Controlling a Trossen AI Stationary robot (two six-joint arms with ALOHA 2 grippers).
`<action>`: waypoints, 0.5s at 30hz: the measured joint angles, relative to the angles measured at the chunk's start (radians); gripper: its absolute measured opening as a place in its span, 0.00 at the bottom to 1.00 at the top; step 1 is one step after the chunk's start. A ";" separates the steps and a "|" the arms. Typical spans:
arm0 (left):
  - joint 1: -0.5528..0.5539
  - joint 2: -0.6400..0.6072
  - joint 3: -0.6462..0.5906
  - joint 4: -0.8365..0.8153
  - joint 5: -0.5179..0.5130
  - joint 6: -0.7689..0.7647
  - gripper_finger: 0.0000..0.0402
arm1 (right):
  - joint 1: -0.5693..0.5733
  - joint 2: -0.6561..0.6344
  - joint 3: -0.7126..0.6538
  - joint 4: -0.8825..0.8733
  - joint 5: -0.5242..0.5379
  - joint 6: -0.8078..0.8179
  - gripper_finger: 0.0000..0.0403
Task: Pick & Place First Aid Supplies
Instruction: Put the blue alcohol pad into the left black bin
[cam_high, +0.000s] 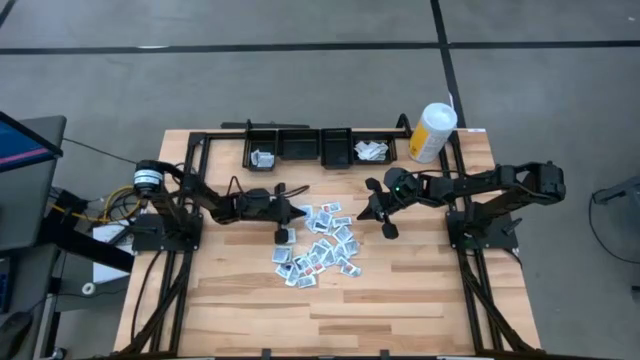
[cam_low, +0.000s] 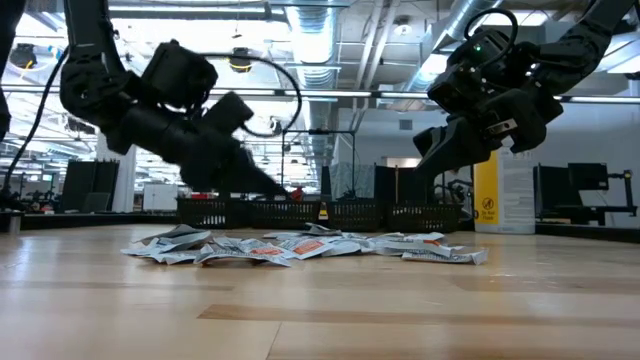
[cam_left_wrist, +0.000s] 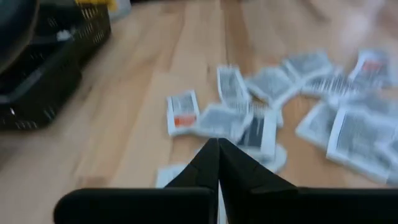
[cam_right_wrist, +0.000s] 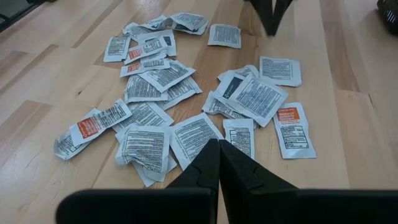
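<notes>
The left gripper (cam_high: 282, 236) is hanging low at nine o'clock of centre, fingers (cam_left_wrist: 208, 165) pressed together. The right gripper (cam_high: 387, 231) is hovering higher at three o'clock, fingers (cam_right_wrist: 211, 165) also closed.

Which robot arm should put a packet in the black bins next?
Probably the left. Its left gripper is shut, low at the packets, though whether it holds one is unclear. The right gripper is shut beside the pile, above the table. The bins sit behind.
</notes>
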 joint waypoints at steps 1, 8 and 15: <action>0.000 -0.015 0.000 0.000 0.002 -0.002 0.01 | 0.000 0.000 0.000 0.000 0.000 0.000 0.00; 0.010 -0.051 0.000 -0.009 0.008 -0.005 0.02 | 0.000 0.000 0.000 0.000 0.000 0.000 0.00; 0.067 -0.039 0.001 -0.073 0.002 -0.024 0.05 | 0.000 0.000 0.000 0.000 0.000 0.000 0.00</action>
